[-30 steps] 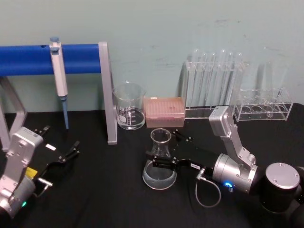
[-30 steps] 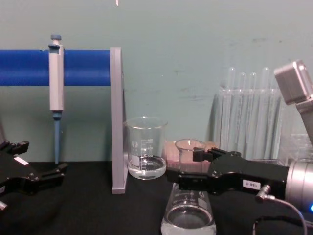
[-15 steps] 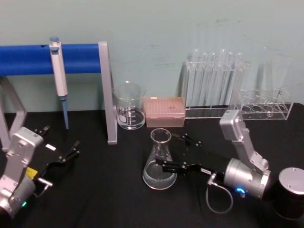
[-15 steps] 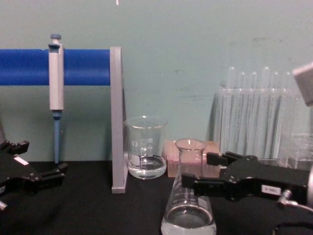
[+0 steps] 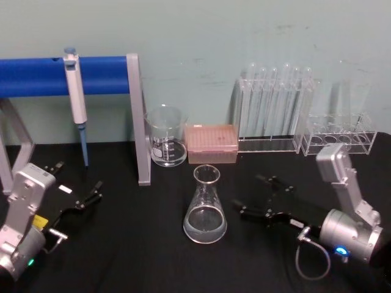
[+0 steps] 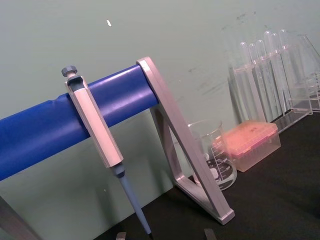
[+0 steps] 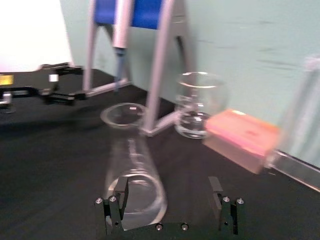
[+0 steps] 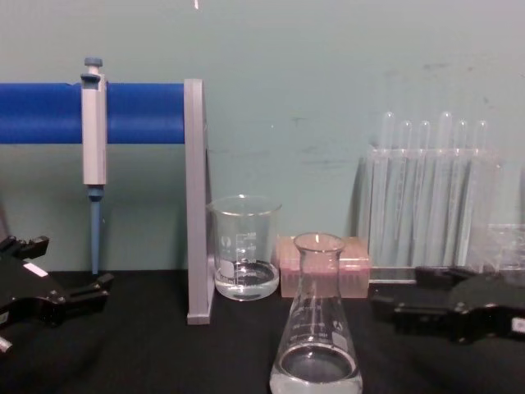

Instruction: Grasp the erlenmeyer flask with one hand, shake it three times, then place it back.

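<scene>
On the black bench my right gripper [image 5: 252, 196], jaws wide, has backed clear of the clear glass conical erlenmeyer flask [image 5: 205, 207], which stands upright, so I judge the task finished.

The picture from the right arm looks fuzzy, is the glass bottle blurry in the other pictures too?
Right wrist view: the flask, beaker and pink box are soft and smeared. Head view: the flask has clean edges. Chest view: it is crisp too, its white marks readable, and the right gripper beside it looks dark and slightly soft.
</scene>
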Action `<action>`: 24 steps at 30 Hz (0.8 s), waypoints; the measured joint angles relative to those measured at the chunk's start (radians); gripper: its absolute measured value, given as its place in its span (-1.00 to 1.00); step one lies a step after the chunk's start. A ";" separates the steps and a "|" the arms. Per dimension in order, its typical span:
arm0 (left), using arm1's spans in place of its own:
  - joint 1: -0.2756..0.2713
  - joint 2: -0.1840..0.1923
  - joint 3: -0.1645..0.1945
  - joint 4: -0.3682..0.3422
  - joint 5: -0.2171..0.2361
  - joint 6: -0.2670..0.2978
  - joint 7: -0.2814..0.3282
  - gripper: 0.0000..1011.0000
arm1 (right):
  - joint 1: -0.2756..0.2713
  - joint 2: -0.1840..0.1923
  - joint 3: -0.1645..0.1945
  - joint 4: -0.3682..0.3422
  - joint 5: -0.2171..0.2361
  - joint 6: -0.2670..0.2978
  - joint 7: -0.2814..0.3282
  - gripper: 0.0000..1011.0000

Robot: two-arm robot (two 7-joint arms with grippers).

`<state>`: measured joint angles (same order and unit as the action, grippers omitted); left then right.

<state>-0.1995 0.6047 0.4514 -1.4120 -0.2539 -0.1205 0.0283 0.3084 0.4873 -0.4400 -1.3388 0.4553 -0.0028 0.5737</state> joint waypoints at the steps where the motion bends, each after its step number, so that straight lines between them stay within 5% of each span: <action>1: 0.000 0.000 0.000 0.000 0.000 0.000 0.000 0.98 | -0.005 0.003 0.012 -0.002 -0.001 0.002 -0.022 0.98; 16: 0.000 0.000 0.000 0.000 0.000 0.000 0.000 0.98 | 0.005 -0.077 0.105 0.069 -0.094 -0.055 -0.248 0.98; 24: 0.000 0.000 0.000 0.000 0.000 0.000 0.000 0.98 | 0.010 -0.118 0.123 0.116 -0.125 -0.063 -0.299 0.98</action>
<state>-0.1995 0.6047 0.4514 -1.4119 -0.2539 -0.1205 0.0283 0.3181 0.3690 -0.3170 -1.2229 0.3307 -0.0657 0.2746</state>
